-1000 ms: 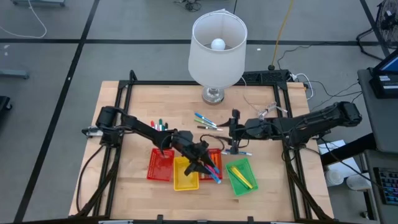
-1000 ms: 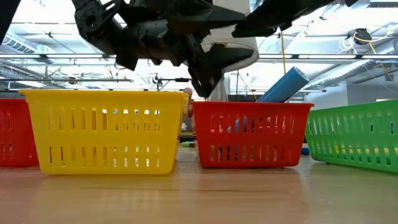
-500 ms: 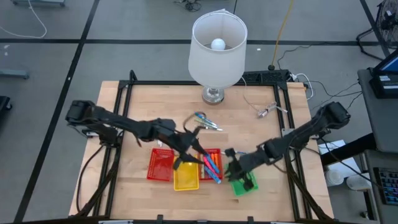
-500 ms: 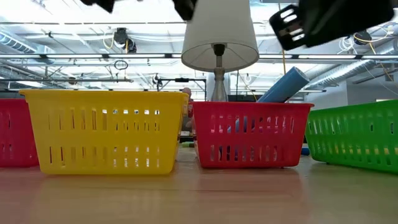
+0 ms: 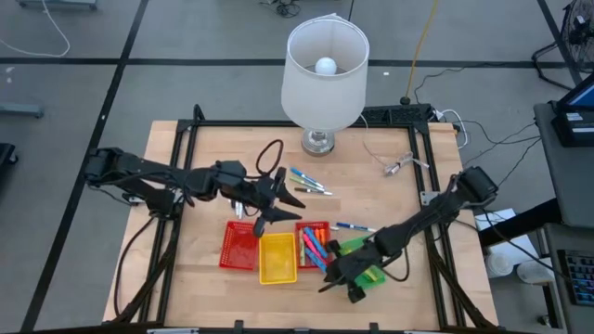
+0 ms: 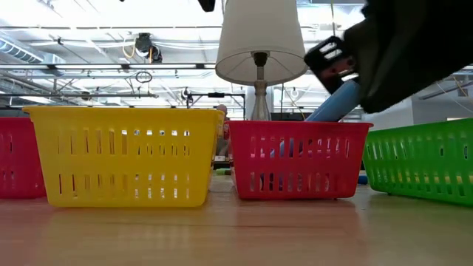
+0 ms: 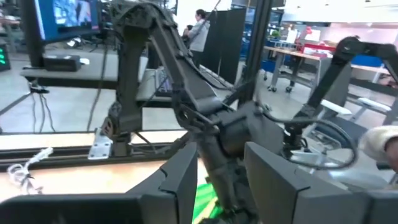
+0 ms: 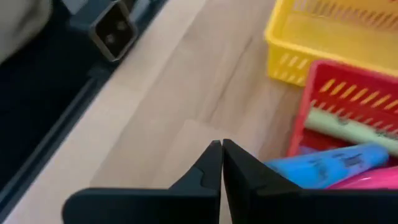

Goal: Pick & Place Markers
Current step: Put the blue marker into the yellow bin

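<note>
Wooden table (image 5: 204, 144) carried a row of mesh trays along its front edge: a red tray (image 5: 239, 247), a yellow tray (image 5: 277, 259), a second red tray (image 5: 314, 243) and a green tray (image 5: 363, 263). Several markers (image 5: 314, 245) lay in the second red tray, a blue one (image 6: 334, 102) jutting above its rim. More markers (image 5: 310, 181) lay loose near the table's middle, before the lamp (image 5: 324, 74). The left gripper (image 5: 276, 197) hung above the middle of the table beside those loose markers, its fingers spread apart and empty. The right gripper (image 5: 332, 276) hovered at the front edge, between the second red tray and the green tray, its fingertips (image 8: 214, 163) pressed together with nothing between them.
</note>
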Action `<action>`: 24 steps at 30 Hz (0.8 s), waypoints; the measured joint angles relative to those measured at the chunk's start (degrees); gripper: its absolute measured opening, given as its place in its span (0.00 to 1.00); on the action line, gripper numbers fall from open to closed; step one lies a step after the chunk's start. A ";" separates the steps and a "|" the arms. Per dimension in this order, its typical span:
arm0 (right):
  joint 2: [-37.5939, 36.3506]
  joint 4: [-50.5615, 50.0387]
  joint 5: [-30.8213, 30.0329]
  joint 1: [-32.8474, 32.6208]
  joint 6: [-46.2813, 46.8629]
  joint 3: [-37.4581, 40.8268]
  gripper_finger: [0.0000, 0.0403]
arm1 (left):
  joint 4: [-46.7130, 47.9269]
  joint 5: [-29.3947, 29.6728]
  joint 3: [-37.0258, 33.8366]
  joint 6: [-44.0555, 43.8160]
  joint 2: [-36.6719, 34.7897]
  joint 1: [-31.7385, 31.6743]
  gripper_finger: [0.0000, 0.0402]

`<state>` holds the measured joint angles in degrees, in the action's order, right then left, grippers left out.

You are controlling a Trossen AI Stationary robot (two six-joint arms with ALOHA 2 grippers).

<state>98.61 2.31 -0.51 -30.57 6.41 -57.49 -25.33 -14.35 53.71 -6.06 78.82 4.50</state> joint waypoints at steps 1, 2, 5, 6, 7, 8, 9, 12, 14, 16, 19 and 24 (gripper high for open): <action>0.48 0.04 -1.17 0.16 0.02 -0.44 0.00 | 0.00 0.01 0.00 0.13 -0.04 -0.30 0.34; 0.67 0.03 -2.31 0.20 0.01 -0.75 0.00 | 0.21 0.00 0.00 0.19 -0.04 -0.70 0.33; -0.31 -0.66 -6.28 0.35 -0.44 -0.96 0.00 | 1.51 0.00 0.00 0.21 0.00 -1.46 0.33; -0.85 -1.30 -7.78 0.53 -0.47 -0.98 0.00 | 1.61 0.00 0.00 0.19 0.01 -1.70 0.34; -1.40 -2.21 -9.44 0.72 -0.52 -1.04 0.00 | 1.59 -0.03 0.00 0.12 0.00 -1.87 0.34; -2.12 -3.86 -10.96 0.97 -0.43 -1.05 0.00 | 1.56 -0.03 0.00 -0.09 0.00 -2.00 0.35; -2.79 -5.70 -12.34 1.37 -0.24 -1.01 0.00 | 1.57 -0.02 0.00 -0.31 0.00 -2.02 0.35; -4.17 -8.48 -15.20 2.91 -0.04 -1.03 0.00 | 1.66 -0.22 0.00 -0.43 0.00 -2.00 0.37; -4.69 -9.76 -16.16 4.13 -0.14 -0.95 0.00 | 1.68 -0.69 0.00 -0.47 0.00 -1.91 0.37; -4.70 -9.46 -15.98 5.34 -1.39 -0.98 0.00 | 2.09 -0.87 0.00 -0.95 0.00 -1.73 0.36; -4.68 -9.29 -16.10 7.26 -4.42 -0.96 0.00 | 2.55 -0.96 0.00 -1.79 0.00 -1.36 0.35; -4.65 -7.61 -16.88 10.49 -7.69 -0.96 0.00 | 3.36 -0.98 0.00 -1.77 0.00 -1.32 0.33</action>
<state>93.95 -5.30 -17.39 -20.07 -1.28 -58.46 -21.97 -15.34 53.71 -7.84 78.83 3.18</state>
